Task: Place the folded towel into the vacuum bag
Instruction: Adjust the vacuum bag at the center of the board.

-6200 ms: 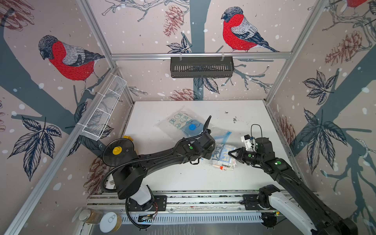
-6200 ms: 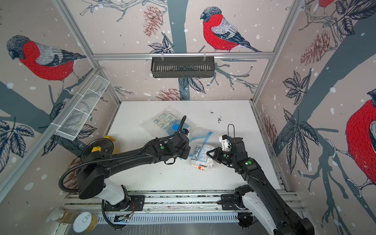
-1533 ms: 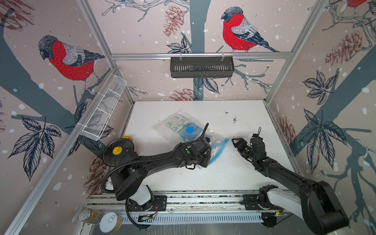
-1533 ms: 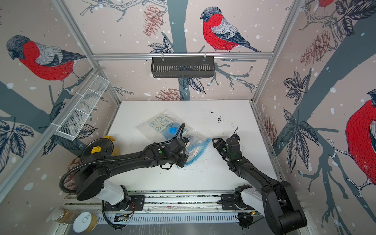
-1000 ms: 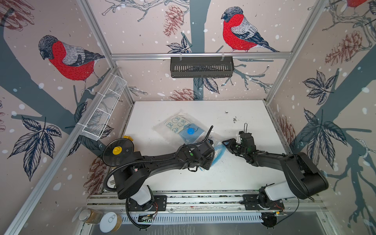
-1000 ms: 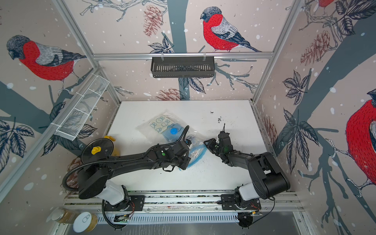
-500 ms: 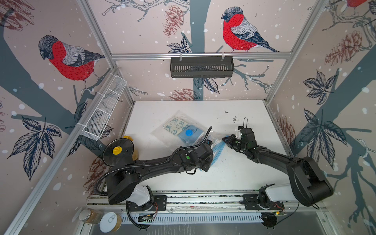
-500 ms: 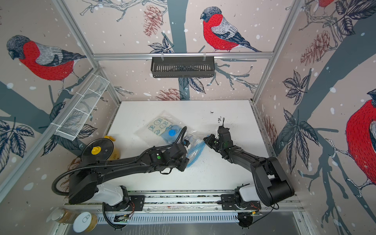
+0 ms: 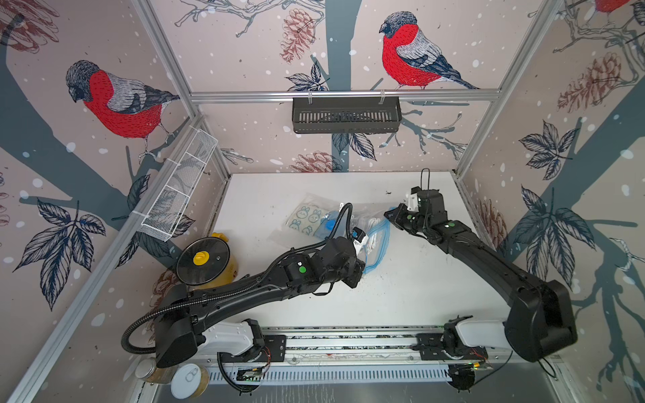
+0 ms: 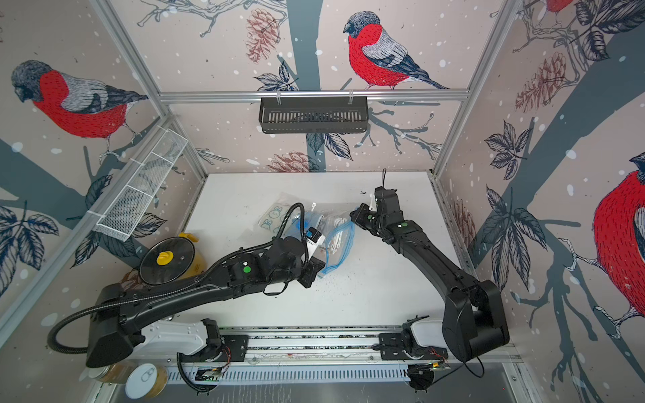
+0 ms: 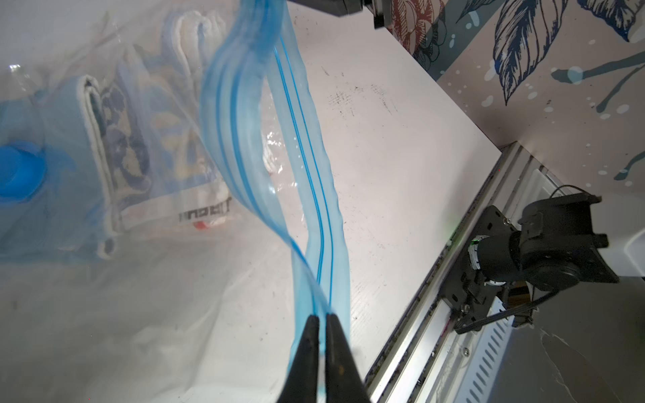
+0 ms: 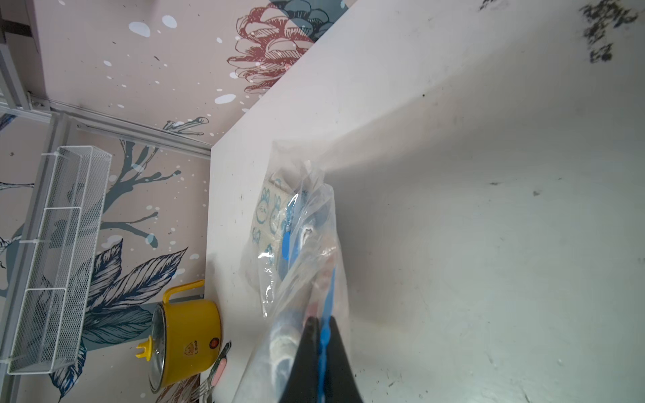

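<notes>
The vacuum bag, clear with a blue zip strip and a blue valve cap, lies mid-table with its mouth lifted. The folded towel, blue and white, sits inside it; its white folds show through the plastic. My left gripper is shut on the near end of the zip strip. At the strip's far end my right gripper is shut on it too. The strip hangs slack and bowed between them.
A yellow pot with a glass lid stands at the table's left edge, a fork beside it. A white mesh basket hangs on the left wall, a black one on the back wall. The arms' rail runs along the front.
The right gripper has closed on the zip strip's far end and drawn it toward the back. The left gripper still holds the near end. Earlier the towel lay outside the bag's mouth.
</notes>
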{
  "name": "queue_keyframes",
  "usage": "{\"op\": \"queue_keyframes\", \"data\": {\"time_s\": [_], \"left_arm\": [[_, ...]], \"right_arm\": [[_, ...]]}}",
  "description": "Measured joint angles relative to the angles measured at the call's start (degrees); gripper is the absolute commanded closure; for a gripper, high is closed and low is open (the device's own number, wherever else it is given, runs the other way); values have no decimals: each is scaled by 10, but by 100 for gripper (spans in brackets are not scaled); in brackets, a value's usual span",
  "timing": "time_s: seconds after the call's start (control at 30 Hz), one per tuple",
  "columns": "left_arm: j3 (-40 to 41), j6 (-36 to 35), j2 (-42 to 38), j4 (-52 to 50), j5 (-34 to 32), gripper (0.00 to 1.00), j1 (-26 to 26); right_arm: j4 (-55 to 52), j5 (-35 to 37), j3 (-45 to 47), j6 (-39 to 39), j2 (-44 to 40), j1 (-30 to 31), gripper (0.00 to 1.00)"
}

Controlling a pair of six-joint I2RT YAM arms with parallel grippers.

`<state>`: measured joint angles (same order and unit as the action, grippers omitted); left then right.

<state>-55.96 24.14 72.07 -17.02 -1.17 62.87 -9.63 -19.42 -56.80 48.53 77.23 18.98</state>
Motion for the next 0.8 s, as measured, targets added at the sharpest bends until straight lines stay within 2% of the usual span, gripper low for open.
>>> {"op": "queue_keyframes", "data": {"time_s": [0.2, 0.37, 0.53, 0.7, 0.77, 0.8], "left_arm": [[8, 2, -16, 16, 14, 66, 0], [24, 12, -28, 26, 10, 56, 0], [53, 28, -48, 28, -37, 45, 0], [88, 45, -68, 30, -86, 30, -7], [96, 56, -70, 30, -94, 28, -16], [100, 59, -70, 30, -96, 27, -20]], "right_arm": [[-64, 2, -63, -26, 24, -13, 98], [-104, 2, -85, -52, 43, -25, 98], [-134, 0, -96, -78, 55, -52, 98], [-141, -9, -65, -86, 65, -103, 97], [-144, -5, -60, -96, 73, -109, 89], [-144, -4, -60, -98, 78, -111, 81]]}}
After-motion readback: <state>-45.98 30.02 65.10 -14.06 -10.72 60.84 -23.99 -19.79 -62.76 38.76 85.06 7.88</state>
